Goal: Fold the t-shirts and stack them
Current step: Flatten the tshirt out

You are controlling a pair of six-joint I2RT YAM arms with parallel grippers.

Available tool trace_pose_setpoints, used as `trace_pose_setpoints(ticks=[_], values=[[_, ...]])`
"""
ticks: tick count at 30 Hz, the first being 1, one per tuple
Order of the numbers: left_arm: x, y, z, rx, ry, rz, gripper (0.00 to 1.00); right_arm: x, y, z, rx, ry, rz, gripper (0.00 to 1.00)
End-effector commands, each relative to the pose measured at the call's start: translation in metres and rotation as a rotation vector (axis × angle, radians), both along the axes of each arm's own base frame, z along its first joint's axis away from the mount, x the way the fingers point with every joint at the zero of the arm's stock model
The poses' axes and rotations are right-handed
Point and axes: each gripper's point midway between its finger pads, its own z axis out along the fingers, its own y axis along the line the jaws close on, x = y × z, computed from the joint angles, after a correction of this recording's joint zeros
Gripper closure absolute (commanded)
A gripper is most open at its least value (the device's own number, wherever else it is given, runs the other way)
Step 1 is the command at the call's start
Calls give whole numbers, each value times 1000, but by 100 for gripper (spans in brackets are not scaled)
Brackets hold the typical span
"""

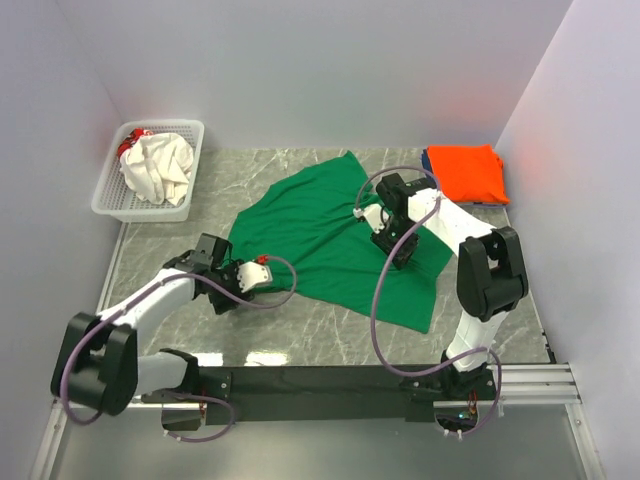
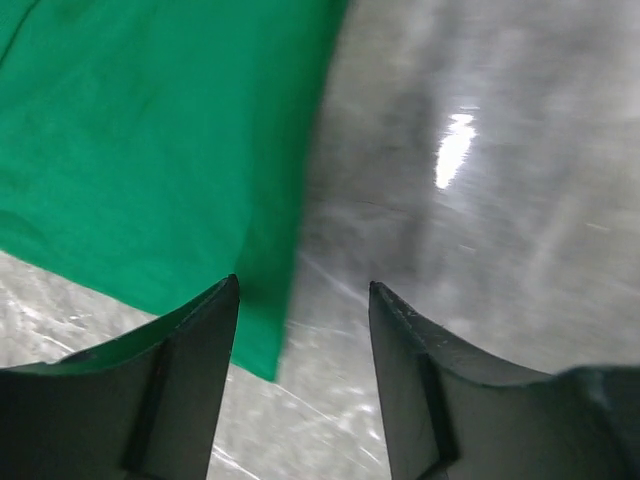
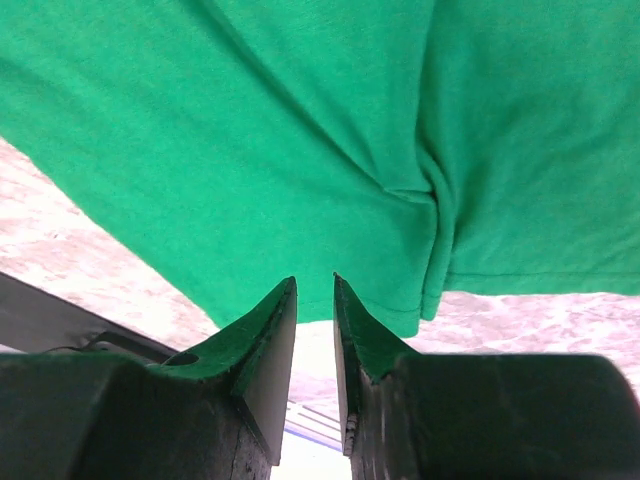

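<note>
A dark green t-shirt (image 1: 330, 235) lies spread and rumpled on the marble table. My left gripper (image 1: 266, 278) is open at its lower left edge. In the left wrist view, the shirt's corner (image 2: 150, 150) lies by the left finger and bare table shows between the jaws of the left gripper (image 2: 303, 285). My right gripper (image 1: 392, 256) hovers over the shirt's right part. In the right wrist view, its jaws (image 3: 315, 285) are only narrowly apart and empty, just inside the shirt's hem (image 3: 300, 120). A folded orange t-shirt (image 1: 468, 172) lies at the back right, with a blue edge (image 1: 428, 160) beneath it.
A white lattice basket (image 1: 110, 205) at the back left holds a crumpled cream-white t-shirt (image 1: 160, 168) and something red (image 1: 133, 140). White walls close in the table on three sides. A black rail (image 1: 330, 380) runs along the near edge.
</note>
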Motion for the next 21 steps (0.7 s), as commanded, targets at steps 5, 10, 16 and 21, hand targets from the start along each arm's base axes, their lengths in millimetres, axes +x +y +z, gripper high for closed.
trace_pose_setpoints(ticks=[5, 10, 16, 21], values=[[56, 9, 2, 105, -163, 41, 55, -15, 2, 11, 30, 3, -13, 71], [55, 0, 1, 102, -55, -10, 97, -14, 2, 9, 27, 6, -7, 71], [46, -43, 66, -84, 127, -152, 99, -18, -1, 6, 19, 12, 5, 71], [121, -66, 68, -147, 249, -50, 87, -17, -6, -1, -4, 19, 9, 72]])
